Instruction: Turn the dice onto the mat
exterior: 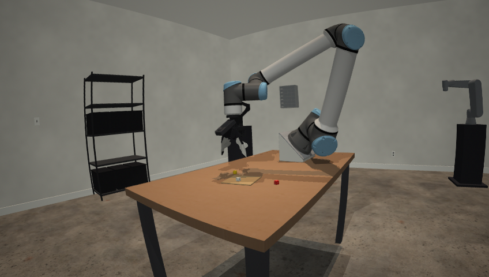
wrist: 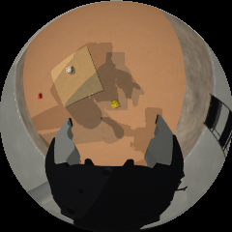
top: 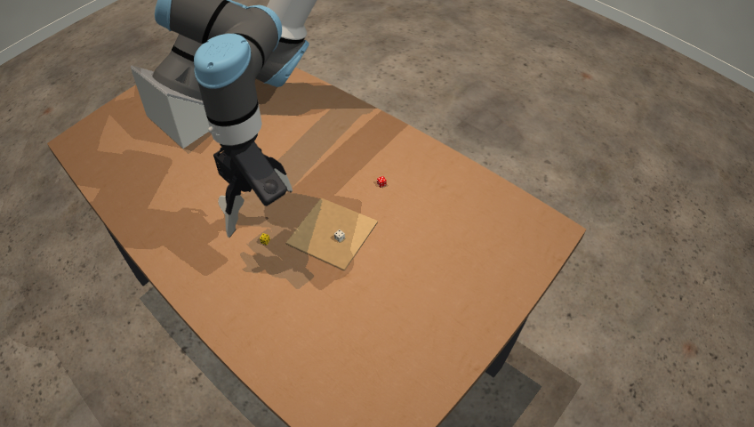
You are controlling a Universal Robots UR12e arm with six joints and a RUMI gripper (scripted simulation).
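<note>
The white die (top: pixel 339 235) (exterior: pixel 237 178) (wrist: pixel 70 71) sits flat on the tan mat (top: pixel 323 251) (exterior: pixel 249 180) (wrist: pixel 83 84), near the mat's middle. The yellow die (top: pixel 264 238) (exterior: pixel 234 171) (wrist: pixel 115 103) lies on the bare table just off the mat's left edge, in shadow. The red die (top: pixel 381 181) (exterior: pixel 276 182) (wrist: pixel 40 96) lies on the table apart from the mat, on its other side. My gripper (top: pixel 258 210) (exterior: pixel 234 149) (wrist: pixel 112 116) is open and empty. It hangs well above the table, close to over the yellow die. The dots on the dice are too small to read.
The wooden table (top: pixel 423 296) (exterior: pixel 222 209) carries the arm's grey wedge base (top: pixel 169 113) (exterior: pixel 288 150) at its far end. A black shelf rack (exterior: pixel 115 133) and a second arm on a black pedestal (exterior: pixel 470 154) stand on the floor away from the table.
</note>
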